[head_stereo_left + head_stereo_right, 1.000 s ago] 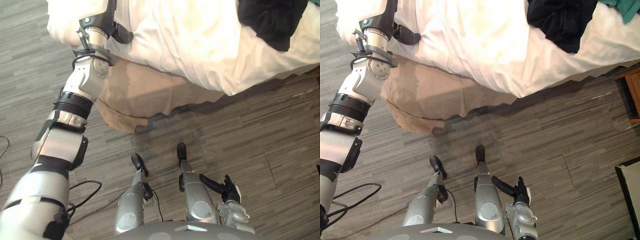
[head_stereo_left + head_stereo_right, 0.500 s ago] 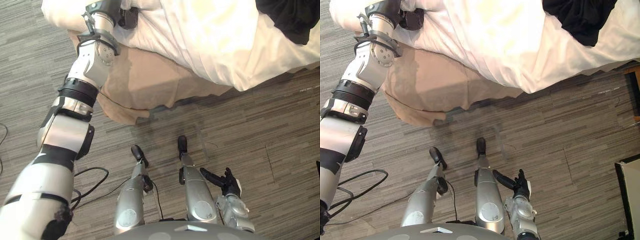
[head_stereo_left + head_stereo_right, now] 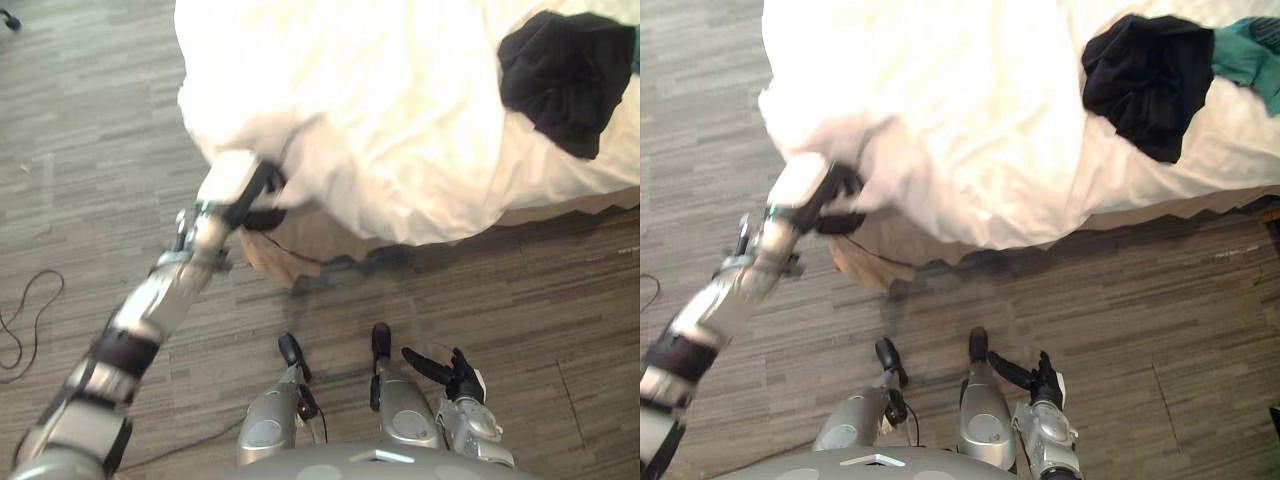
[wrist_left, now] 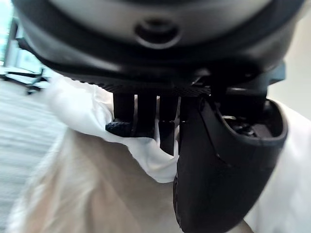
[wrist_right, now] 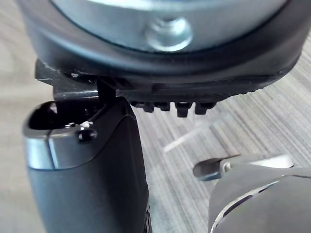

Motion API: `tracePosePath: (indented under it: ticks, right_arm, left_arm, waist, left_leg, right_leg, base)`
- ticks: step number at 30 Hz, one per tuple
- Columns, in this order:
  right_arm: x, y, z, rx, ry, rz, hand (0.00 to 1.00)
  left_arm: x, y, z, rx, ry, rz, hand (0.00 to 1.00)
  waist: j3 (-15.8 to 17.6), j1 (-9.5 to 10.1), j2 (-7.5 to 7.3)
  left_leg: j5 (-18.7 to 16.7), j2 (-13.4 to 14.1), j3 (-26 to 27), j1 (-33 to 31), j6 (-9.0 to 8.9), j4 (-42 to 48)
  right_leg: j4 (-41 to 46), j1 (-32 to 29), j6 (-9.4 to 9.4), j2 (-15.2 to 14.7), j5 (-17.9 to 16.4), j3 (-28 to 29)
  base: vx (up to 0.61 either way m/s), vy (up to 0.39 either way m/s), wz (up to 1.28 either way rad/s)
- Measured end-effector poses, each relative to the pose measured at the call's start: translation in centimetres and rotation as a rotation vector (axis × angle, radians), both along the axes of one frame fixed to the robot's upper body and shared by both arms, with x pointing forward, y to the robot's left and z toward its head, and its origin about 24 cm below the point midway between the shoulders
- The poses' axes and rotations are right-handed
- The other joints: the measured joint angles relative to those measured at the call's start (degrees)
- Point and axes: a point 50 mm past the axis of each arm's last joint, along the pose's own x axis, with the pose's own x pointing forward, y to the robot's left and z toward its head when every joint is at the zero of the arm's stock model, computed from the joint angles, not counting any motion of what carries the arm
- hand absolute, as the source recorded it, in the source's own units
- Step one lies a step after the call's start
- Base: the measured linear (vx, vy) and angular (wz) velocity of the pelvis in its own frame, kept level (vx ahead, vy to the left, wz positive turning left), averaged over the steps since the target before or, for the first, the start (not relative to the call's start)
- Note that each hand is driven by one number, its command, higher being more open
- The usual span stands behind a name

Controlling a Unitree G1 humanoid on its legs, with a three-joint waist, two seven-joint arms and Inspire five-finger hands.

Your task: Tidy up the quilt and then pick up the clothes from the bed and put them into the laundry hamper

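At 5 o'clock, nearest you, your right hand (image 3: 457, 378) hangs above the floor (image 3: 80, 150) with its fingers loosely spread and nothing in them. At 10 o'clock your left hand (image 3: 256, 196) is clamped on the one white quilt (image 3: 380, 110), a fold at its corner pinched between fingers (image 4: 124, 111) and thumb. Farthest, at 2 o'clock, two clothes lie on the bed (image 3: 600, 205): a black garment (image 3: 565, 75) and, just beside it, a teal garment (image 3: 1252, 58).

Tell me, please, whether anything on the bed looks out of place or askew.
Yes. The white quilt is bunched and rumpled at its near corner, where the left robot hand pinches its edge. A black garment and a teal garment lie crumpled on top, to the right.
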Motion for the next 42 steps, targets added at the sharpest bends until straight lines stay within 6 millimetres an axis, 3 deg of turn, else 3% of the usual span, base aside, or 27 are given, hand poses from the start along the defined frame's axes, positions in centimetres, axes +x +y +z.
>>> tracePosePath:
  ticks: [2, 3, 5, 8, 10, 11, 12, 14, 15, 17, 19, 22, 26, 31, 36, 42]
  right_arm:
    - [-1.4, -0.3, -0.8, 0.004, 0.087, 0.023, 1.00]
    - [-2.1, -0.3, -1.2, 0.010, 0.124, 0.036, 1.00]
    - [-2.9, -0.4, -1.5, 0.008, 0.165, 0.061, 1.00]
    - [-3.3, -0.5, -1.6, 0.008, 0.187, 0.086, 1.00]
    - [-3.7, -0.8, -1.8, 0.014, 0.208, 0.100, 1.00]
    - [-3.7, -0.7, -1.8, 0.016, 0.208, 0.104, 1.00]
    - [-3.6, -0.5, -1.8, 0.017, 0.209, 0.127, 1.00]
    - [-4.3, -0.1, -2.0, 0.029, 0.225, 0.128, 1.00]
    - [-4.6, -0.1, -2.1, 0.032, 0.233, 0.119, 1.00]
    - [-5.0, -0.3, -2.2, 0.038, 0.241, 0.097, 1.00]
    - [-5.2, -0.4, -2.2, 0.042, 0.243, 0.086, 1.00]
    - [-6.6, -0.5, -2.4, 0.059, 0.283, 0.056, 1.00]
    - [-7.8, -0.4, -2.6, 0.084, 0.309, -0.010, 1.00]
    - [-8.4, 0.2, -2.9, 0.119, 0.317, -0.092, 1.00]
    - [-9.1, 0.0, -3.0, 0.153, 0.317, -0.222, 1.00]
    - [-7.8, 0.4, -3.0, 0.183, 0.273, -0.287, 1.00]
  left_arm:
    - [-1.3, -0.5, -0.3, -0.181, 0.011, -0.019, 0.00]
    - [-2.0, -0.2, -1.1, -0.224, 0.058, -0.024, 1.00]
    - [-2.9, 0.3, -3.1, -0.255, 0.158, -0.008, 1.00]
    - [-5.4, 0.8, -8.3, -0.257, 0.404, 0.001, 1.00]
    - [-10.3, 0.6, -16.5, -0.176, 0.793, 0.072, 1.00]
    - [-12.0, 0.7, -18.6, -0.164, 0.907, 0.119, 1.00]
    - [-15.9, 0.9, -21.9, -0.141, 1.109, 0.245, 1.00]
    - [-20.8, 2.7, -23.8, -0.205, 1.248, 0.521, 1.00]
    - [-21.7, 3.3, -23.9, -0.209, 1.263, 0.577, 1.00]
    - [-25.5, 5.1, -24.0, -0.200, 1.354, 0.732, 1.00]
    - [-27.9, 4.8, -24.3, -0.237, 1.410, 0.807, 1.00]
    - [-29.5, 2.8, -25.0, -0.360, 1.445, 0.877, 1.00]
    - [-29.8, 0.5, -25.5, -0.447, 1.467, 0.879, 1.00]
    - [-26.4, 1.0, -25.4, -0.446, 1.372, 0.879, 1.00]
    - [-25.3, 1.2, -25.2, -0.396, 1.346, 0.859, 1.00]
    - [-24.9, 1.3, -25.1, -0.357, 1.339, 0.826, 1.00]
  waist:
    - [-2.21, -0.25, -0.14]
    - [-2.64, -0.45, -0.02]
    - [-4.65, -0.76, 0.48]
    - [-6.31, -1.22, 1.07]
    - [-7.72, -0.95, 1.35]
    - [-8.03, -0.84, 1.26]
    - [-7.98, -0.77, 0.67]
    - [-8.69, -0.20, -0.84]
    - [-8.86, 0.37, -1.12]
    - [-9.24, 1.12, -1.63]
    - [-10.45, 1.42, -1.11]
    - [-11.76, 1.76, -0.43]
    - [-12.28, 1.72, -0.36]
    - [-12.66, 1.66, -1.47]
    - [-12.65, 1.13, -1.78]
    - [-12.62, 1.07, -1.84]
  left_leg:
    - [-0.21, 0.26, -1.30, 1.37, -0.18, -0.01]
    - [-0.65, 0.39, -1.44, 3.13, -0.42, -0.04]
    - [-1.18, 0.35, -1.81, 3.75, -0.87, -0.06]
    - [-1.54, 0.81, -4.03, 4.20, -1.38, -0.05]
    - [-1.98, 0.92, -4.70, 4.88, -1.73, -0.03]
    - [-2.19, 1.00, -4.73, 5.09, -1.78, -0.02]
    - [-2.41, 1.08, -4.88, 5.82, -1.88, 0.00]
    - [-2.42, 1.27, -5.82, 6.02, -1.89, 0.01]
    - [-2.41, 1.33, -5.98, 6.21, -1.90, 0.01]
    - [-2.50, 1.35, -6.12, 7.67, -1.91, -0.09]
    - [-2.59, 0.80, -6.06, 7.80, -1.73, -0.31]
    - [-2.89, 0.10, -6.58, 7.78, -1.56, -0.35]
    - [-3.03, -0.29, -7.15, 7.61, -1.27, -0.36]
    - [-2.97, -0.20, -7.75, 7.47, -1.24, -0.36]
    - [-3.71, -1.07, -7.72, 7.20, -1.03, -0.33]
    - [-3.84, -1.22, -5.63, 8.13, -1.01, -0.07]
  right_leg:
    - [-0.61, 2.28, -0.18, 0.22, -0.58, -1.39]
    - [-0.38, 3.93, 0.06, 0.35, -1.55, -1.43]
    - [-0.30, 4.38, 0.34, 0.60, -2.30, -1.42]
    - [-0.27, 5.19, 0.44, 0.99, -2.97, -1.93]
    - [-0.30, 6.35, 0.61, 1.45, -3.65, -2.71]
    - [-0.32, 6.56, 0.62, 1.56, -3.73, -2.73]
    - [-0.39, 7.45, 0.63, 1.65, -3.98, -2.81]
    - [-0.38, 8.32, 0.34, 1.77, -4.25, -3.72]
    - [-0.39, 8.72, 0.29, 1.81, -4.29, -4.08]
    - [-0.30, 10.06, 0.23, 1.50, -4.65, -4.12]
    - [0.18, 9.84, 0.49, 0.82, -5.13, -3.97]
    - [0.52, 9.89, 0.95, -0.03, -5.85, -4.24]
    - [0.31, 10.20, 1.13, -0.20, -5.90, -4.18]
    - [-1.39, 11.27, 1.14, -0.01, -5.91, -4.17]
    - [-1.47, 10.92, 1.59, -0.43, -5.51, -3.78]
    - [-1.36, 10.95, 1.75, -0.11, -5.13, -1.89]
  base:
    - [0.07, -0.039, 0.18]
    - [0.06, -0.033, 0.10]
    - [0.07, -0.033, -0.05]
    - [0.09, -0.055, 0.08]
    - [0.10, -0.058, 0.19]
    - [0.09, -0.035, 0.09]
    - [0.06, -0.015, 0.09]
    - [0.04, -0.023, 0.24]
    - [0.01, -0.019, 0.30]
    - [-0.04, 0.006, 0.12]
    - [-0.09, 0.033, -0.04]
    - [-0.10, 0.054, 0.08]
    - [-0.06, 0.039, 0.07]
    - [0.00, 0.005, 0.07]
    - [0.10, 0.008, 0.00]
    - [0.13, 0.002, -0.16]
